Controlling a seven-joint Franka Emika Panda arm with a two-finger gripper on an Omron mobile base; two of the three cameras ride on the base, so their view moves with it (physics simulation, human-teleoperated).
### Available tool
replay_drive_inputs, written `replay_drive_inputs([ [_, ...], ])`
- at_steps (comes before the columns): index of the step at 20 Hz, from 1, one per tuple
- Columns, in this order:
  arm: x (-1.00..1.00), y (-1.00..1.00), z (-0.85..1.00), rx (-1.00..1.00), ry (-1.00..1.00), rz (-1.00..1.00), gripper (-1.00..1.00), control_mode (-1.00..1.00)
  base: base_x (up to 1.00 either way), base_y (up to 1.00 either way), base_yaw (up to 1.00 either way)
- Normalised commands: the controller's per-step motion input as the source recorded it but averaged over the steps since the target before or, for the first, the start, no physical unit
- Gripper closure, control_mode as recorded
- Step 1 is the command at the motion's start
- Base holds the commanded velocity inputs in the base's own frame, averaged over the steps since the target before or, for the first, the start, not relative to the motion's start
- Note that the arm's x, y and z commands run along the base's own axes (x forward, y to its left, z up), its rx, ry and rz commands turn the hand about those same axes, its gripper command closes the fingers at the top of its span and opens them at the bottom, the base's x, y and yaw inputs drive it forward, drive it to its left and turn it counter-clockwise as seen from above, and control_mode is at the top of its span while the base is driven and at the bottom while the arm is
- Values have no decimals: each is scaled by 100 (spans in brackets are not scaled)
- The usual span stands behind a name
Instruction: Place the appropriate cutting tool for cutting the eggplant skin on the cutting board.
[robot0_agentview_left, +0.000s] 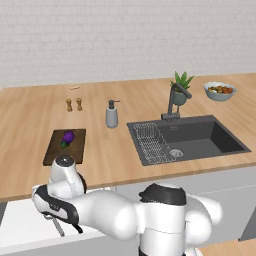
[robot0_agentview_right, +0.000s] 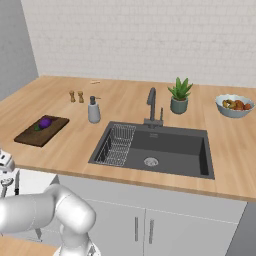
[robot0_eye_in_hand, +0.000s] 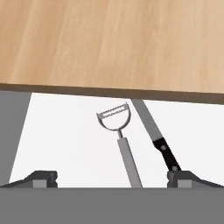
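The cutting tool, a silvery peeler (robot0_eye_in_hand: 119, 131) with a rounded head and slim handle, lies in an open white drawer (robot0_eye_in_hand: 61, 140) below the counter edge. My gripper (robot0_eye_in_hand: 113, 179) hovers open above it, one fingertip on each side of the handle's lower end and nothing between them. A long knife (robot0_eye_in_hand: 155, 135) with a black handle lies just right of the peeler. On the counter the dark brown cutting board (robot0_agentview_left: 54, 152) carries the small purple eggplant (robot0_agentview_left: 68, 136), which also appears in the right base view as the eggplant (robot0_agentview_right: 45, 122) on the board (robot0_agentview_right: 32, 136).
The wooden counter's front edge (robot0_eye_in_hand: 109, 91) overhangs the back of the drawer. Further right along the counter are two shakers (robot0_agentview_left: 73, 104), a soap dispenser (robot0_agentview_left: 111, 115), a dark sink (robot0_agentview_left: 200, 142) with a wire rack and tap, a potted plant (robot0_agentview_left: 181, 89) and a fruit bowl (robot0_agentview_left: 220, 91).
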Motion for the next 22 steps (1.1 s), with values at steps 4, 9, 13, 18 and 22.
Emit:
replay_drive_inputs([
  [4,0,-15,-4,0,0,0,-100,-100,0,0,0],
  [9,0,-34,-14,0,0,0,-100,-100,0,0,0],
  [13,-12,4,-11,0,0,0,-100,-100,0,0,0],
  [18,-11,21,-23,0,0,0,-100,-100,0,0,0],
  [22,0,2,-36,0,0,0,-100,-100,0,0,0],
])
